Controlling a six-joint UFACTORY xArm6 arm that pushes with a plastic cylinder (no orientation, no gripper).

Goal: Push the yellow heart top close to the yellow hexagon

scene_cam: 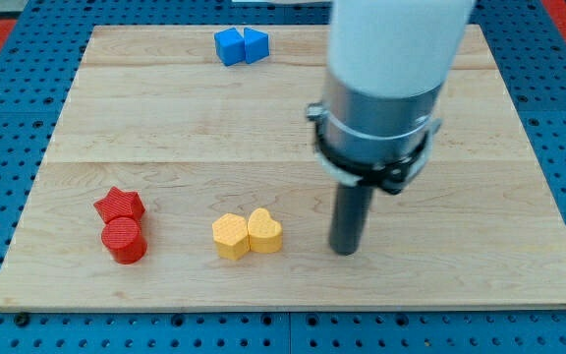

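Wooden board (165, 118); yellow heart (264, 231) touching yellow hexagon (230, 237); my tip (344, 250) right.

On the bench (293, 128) we see the yellow heart (265, 230) touching the yellow hexagon (230, 236) on its left, with our tip (345, 252) just right of the heart. The red star (119, 205) sits touching the red cylinder (124, 240) below it, at the view's left. The two blue blocks (241, 45) touch side by side at the top.

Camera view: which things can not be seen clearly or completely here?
- Board: a part behind my arm is hidden.
- My arm: its upper part is cut off by the view's top.
- Blue blocks: touching; exact shapes too small to tell.
- My tip: shows, right of the yellow heart and yellow hexagon.
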